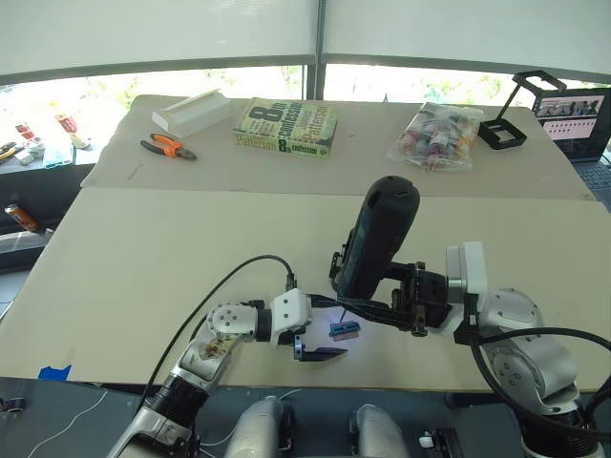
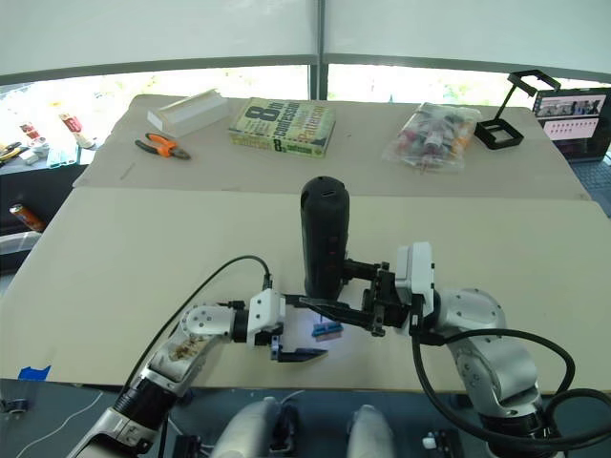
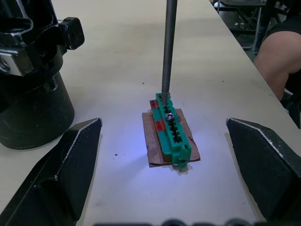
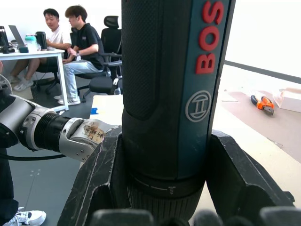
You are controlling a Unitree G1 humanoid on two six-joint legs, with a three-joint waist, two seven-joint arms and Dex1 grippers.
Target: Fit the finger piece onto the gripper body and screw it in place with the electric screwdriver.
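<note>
1. Left gripper (image 3: 162, 165), fingers spread wide, flanks the green block (image 3: 170, 126) on the table (image 1: 143, 258).
2. Electric screwdriver (image 1: 378, 237) stands upright, bit on the green block.
3. Right gripper (image 4: 162, 188) clamps the screwdriver.

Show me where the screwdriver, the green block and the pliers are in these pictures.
screwdriver (image 1: 380, 236), left eye view, on the middle of its black body.
green block (image 3: 170, 131), left wrist view, on its ridged top, below the metal bit.
pliers (image 1: 167, 146), left eye view, on the orange handles.
</note>
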